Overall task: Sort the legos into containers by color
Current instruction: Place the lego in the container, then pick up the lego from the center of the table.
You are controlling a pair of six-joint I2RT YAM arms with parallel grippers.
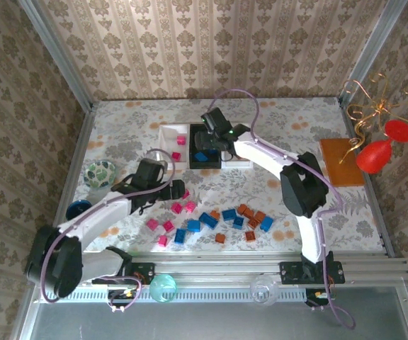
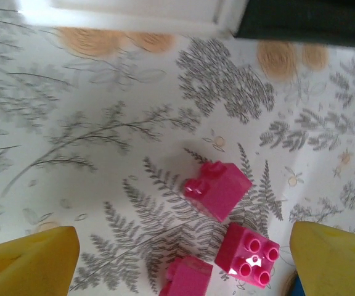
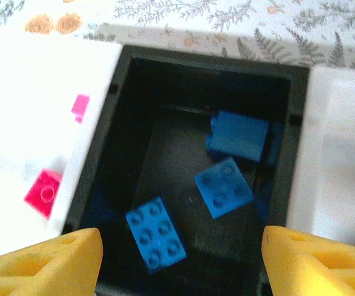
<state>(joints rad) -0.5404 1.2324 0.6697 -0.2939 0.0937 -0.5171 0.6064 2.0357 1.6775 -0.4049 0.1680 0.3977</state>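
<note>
Nearest, loose legos [image 1: 211, 221]: pink, blue and orange-brown, scattered on the patterned table [image 1: 353, 219] in front of both arms.
Left claw [image 2: 183, 256]: yellow fingers [image 2: 29, 262] spread wide, gripping nothing (three pink legos [image 2: 217, 188] lie on the table between them, untouched).
Right claw [image 3: 180, 259]: jaws wide apart and empty, hanging over the black tray [image 3: 113, 132].
Black tray contents: three blue bricks [image 3: 224, 187].
Left white tray [image 3: 29, 98]: two pink bricks [image 3: 42, 192] inside, near the black tray's side.
</note>
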